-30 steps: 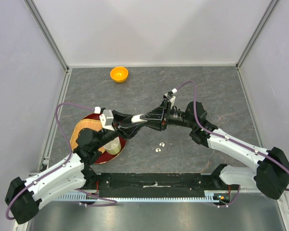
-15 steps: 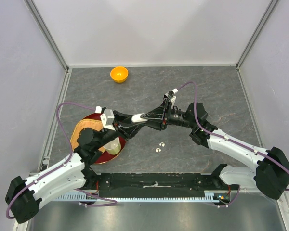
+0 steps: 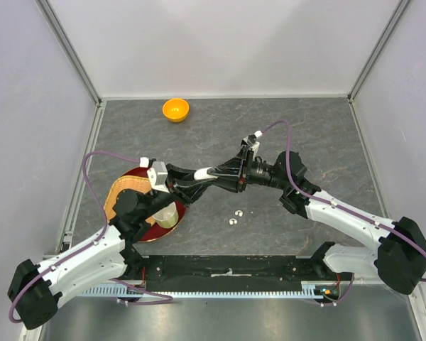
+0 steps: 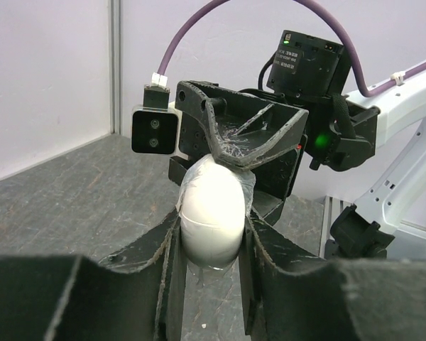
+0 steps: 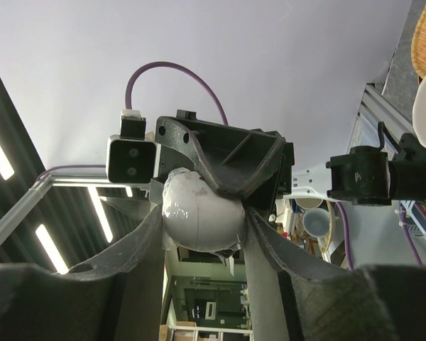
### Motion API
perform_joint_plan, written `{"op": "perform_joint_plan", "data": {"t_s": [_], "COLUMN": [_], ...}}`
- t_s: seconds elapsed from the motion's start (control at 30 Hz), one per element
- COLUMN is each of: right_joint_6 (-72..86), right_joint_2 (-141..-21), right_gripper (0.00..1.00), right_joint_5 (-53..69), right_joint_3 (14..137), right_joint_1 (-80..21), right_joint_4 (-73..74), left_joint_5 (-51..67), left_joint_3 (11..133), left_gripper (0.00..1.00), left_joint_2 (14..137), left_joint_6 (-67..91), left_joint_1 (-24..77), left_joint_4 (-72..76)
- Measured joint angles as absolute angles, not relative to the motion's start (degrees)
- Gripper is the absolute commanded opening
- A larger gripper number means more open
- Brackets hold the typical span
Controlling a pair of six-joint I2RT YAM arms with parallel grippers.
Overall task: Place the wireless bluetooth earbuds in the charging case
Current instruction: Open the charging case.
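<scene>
White egg-shaped charging case (image 4: 211,206) pinched in mid-air by left gripper (image 4: 211,222) and right gripper (image 5: 202,229) from opposite ends, two silvery earbuds (image 3: 232,221) loose on desk (image 3: 312,135) below and just near-side of them; best to brace one half, ease other open slowly, no twisting.

The white charging case (image 4: 211,209) was smooth and round like an egg. It was pinched between my left hand (image 4: 210,241) and my right hand (image 5: 202,234), up off the worktop (image 3: 305,135). Two tiny silvery earbuds (image 3: 232,221) lay close together on the worktop nearby.
</scene>
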State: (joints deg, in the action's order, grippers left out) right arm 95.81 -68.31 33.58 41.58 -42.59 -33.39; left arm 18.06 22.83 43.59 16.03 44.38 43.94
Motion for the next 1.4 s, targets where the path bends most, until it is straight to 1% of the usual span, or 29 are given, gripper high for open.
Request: {"op": "perform_joint_plan", "data": {"t_s": [0.07,0.1,0.13,0.23,0.27,0.33,0.37,0.47,0.5,0.53,0.67,0.83,1.0,1.2,1.4], "right_joint_6": [95.81,95.81,95.81,95.81,95.81,95.79,95.70,94.45,93.12,91.81,80.93,64.14,50.26,41.71,39.05], "right_joint_2": [-68.31,-68.31,-68.31,-68.31,-68.31,-68.31,-68.31,-68.20,-68.01,-67.81,-66.02,-60.45,-57.67,-59.20,-61.60], "right_gripper": [0.08,0.08,0.08,0.14,0.27,0.46,0.60,0.77,0.79,0.84,0.90,0.91,0.90,0.90,0.90], "right_joint_5": [33.56,33.56,33.58,33.58,33.58,33.58,33.56,33.41,33.34,33.30,30.92,25.08,23.22,23.73,24.16], "right_joint_3": [41.58,41.58,41.58,41.50,41.45,41.36,41.34,41.32,41.32,41.39,44.64,50.74,56.07,58.24,59.79], "right_joint_1": [-42.59,-42.59,-42.59,-42.59,-42.59,-42.59,-42.59,-42.59,-42.52,-42.50,-42.19,-42.00,-42.00,-42.17,-42.68], "right_joint_4": [-33.39,-33.41,-33.39,-33.41,-33.41,-33.36,-33.32,-32.71,-31.64,-30.59,-18.79,-4.78,4.95,11.66,14.46], "left_joint_5": [18.13,18.11,18.13,18.13,18.13,18.13,18.13,18.06,17.98,17.87,16.53,16.10,15.53,15.53,16.08], "left_joint_3": [22.83,22.83,22.83,22.83,22.79,22.68,22.59,21.65,20.97,20.21,17.17,15.97,14.79,14.57,14.57], "left_gripper": [0.20,0.13,0.03,0.02,0.02,0.02,0.02,0.02,0.02,0.02,0.02,0.02,0.02,0.02,0.02], "left_joint_2": [43.79,43.88,43.94,43.99,43.99,43.99,43.99,43.94,43.88,43.75,41.98,39.88,39.79,42.33,44.93], "left_joint_6": [16.08,16.12,16.19,16.21,16.19,16.21,16.21,16.23,16.23,16.23,16.21,16.21,16.21,16.32,17.32], "left_joint_1": [44.38,44.38,44.38,44.38,44.38,44.38,44.38,44.38,44.38,44.38,44.38,44.38,44.38,44.38,44.38], "left_joint_4": [44.10,44.21,44.27,44.36,44.34,44.34,44.36,45.15,45.82,46.68,48.62,50.13,54.00,57.41,59.55]}}
